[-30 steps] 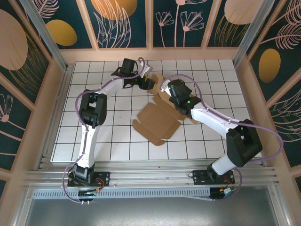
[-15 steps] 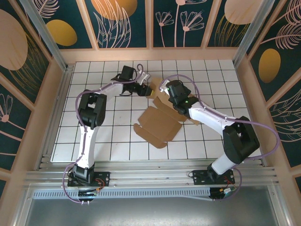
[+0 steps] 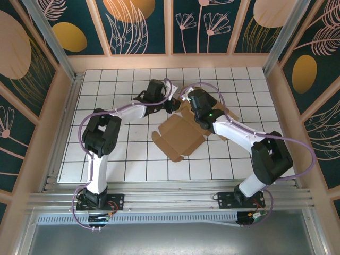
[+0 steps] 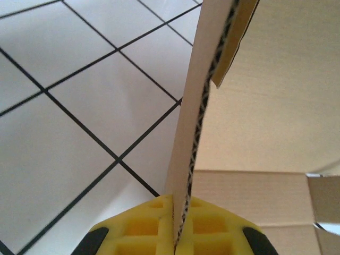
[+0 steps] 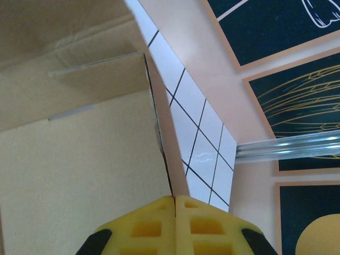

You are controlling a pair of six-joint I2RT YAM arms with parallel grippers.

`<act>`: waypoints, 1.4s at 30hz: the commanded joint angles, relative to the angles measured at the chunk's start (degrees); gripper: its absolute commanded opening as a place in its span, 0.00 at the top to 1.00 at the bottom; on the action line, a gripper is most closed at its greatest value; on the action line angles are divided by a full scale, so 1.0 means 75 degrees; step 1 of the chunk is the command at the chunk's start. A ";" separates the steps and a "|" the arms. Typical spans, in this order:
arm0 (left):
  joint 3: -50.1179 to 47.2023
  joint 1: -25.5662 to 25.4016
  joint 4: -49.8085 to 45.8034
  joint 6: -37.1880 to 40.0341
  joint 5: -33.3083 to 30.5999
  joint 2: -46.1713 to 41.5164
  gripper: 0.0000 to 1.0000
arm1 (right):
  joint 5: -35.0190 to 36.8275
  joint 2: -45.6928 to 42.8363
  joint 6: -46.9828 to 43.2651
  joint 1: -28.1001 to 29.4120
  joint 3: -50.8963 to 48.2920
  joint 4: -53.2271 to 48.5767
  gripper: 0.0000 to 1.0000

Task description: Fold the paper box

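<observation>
From the top external view, the plain brown corrugated-cardboard paper box (image 3: 180, 135) lay as a partly opened die-cut blank near the middle of the white, black-gridded tabletop (image 3: 106, 151). Its near panels were flat and its far flaps were raised between the two arms. The left hand (image 3: 172, 104) and the right hand (image 3: 189, 108) met close together at that raised far portion, each at the cardboard. In the left wrist view, the left hand (image 4: 178, 239) was closed narrow on the paper box (image 4: 187, 138). An upright panel, seen edge-on with its fluting exposed, was pinched between the yellow pads (image 4: 141, 234) just inside its edge. In the right wrist view, the right hand (image 5: 175, 223) was likewise closed on a standing wall of the paper box (image 5: 79, 159), whose edge ran straight into the seam of the pads. An inner flap was folded across above it. In my judgement the step in hand was erecting two neighbouring walls. To do it well, both hands should swing their panels about the creases together, without pulling apart or lifting the base off the tabletop. Both bites looked shallow, so any twisting could let an edge slip or crush the fluting.
</observation>
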 commanded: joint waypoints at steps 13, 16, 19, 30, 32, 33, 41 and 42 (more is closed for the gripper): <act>-0.3020 -0.0816 0.4119 -0.1468 -0.1066 -0.0825 1.00 | -0.1304 -0.0145 0.1702 0.0483 -0.0722 0.0306 0.96; -0.3180 -0.0967 0.4228 -0.1538 -0.1138 -0.0728 1.00 | -0.1782 -0.0273 0.2085 0.0563 -0.0834 0.0065 0.93; -0.3389 -0.1045 0.4415 -0.1612 -0.1324 -0.0641 1.00 | -0.2240 -0.0368 0.2422 0.0630 -0.0976 -0.0240 0.87; -0.4106 -0.1456 0.4706 -0.0368 -0.2583 -0.0446 1.00 | -0.4392 -0.1826 0.4058 0.0556 -0.0192 -0.1771 0.34; -0.4211 -0.1456 0.4915 -0.0166 -0.2717 -0.0316 1.00 | -0.4503 -0.2121 0.4225 0.0466 -0.0050 -0.1770 0.23; -0.4270 -0.1467 0.5013 -0.0054 -0.2740 -0.0259 1.00 | -0.4590 -0.2269 0.4356 0.0337 0.0046 -0.1769 0.20; -0.4676 -0.1502 0.5483 0.0222 -0.2961 -0.0418 1.00 | -0.7880 -0.1993 0.6619 -0.2923 0.1033 -0.2206 0.15; -0.4687 -0.1502 0.5489 0.0231 -0.2969 -0.0446 1.00 | -0.8277 -0.1749 0.6888 -0.3270 0.1161 -0.2380 0.17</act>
